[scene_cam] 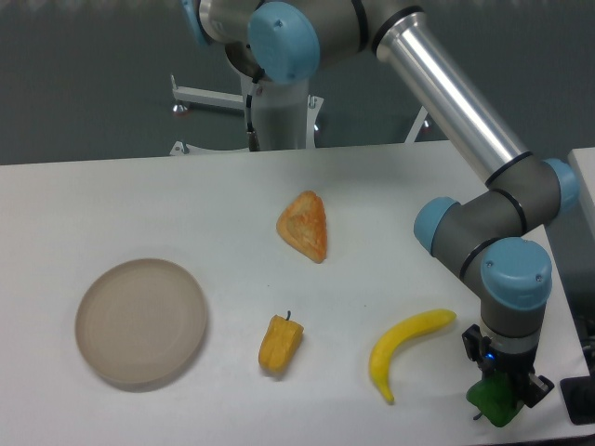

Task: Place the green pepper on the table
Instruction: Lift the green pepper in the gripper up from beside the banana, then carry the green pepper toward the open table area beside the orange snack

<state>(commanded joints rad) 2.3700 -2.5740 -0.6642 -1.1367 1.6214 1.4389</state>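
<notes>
Pepper [495,401] is clamped in your gripper [502,390] right of the banana [402,348], so dropping early could roll it off the table [372,186].

Plate, pastry, orange pepper and banana spread across the surface.

A round beige plate [141,321] lies at the left. A golden triangular pastry [304,226] sits near the middle, farther back. A yellow-orange pepper [280,343] with a short dark stem lies on its side in front of the pastry, just right of the plate. A curved yellow banana [401,351] lies right of the pepper, apart from it.
</notes>
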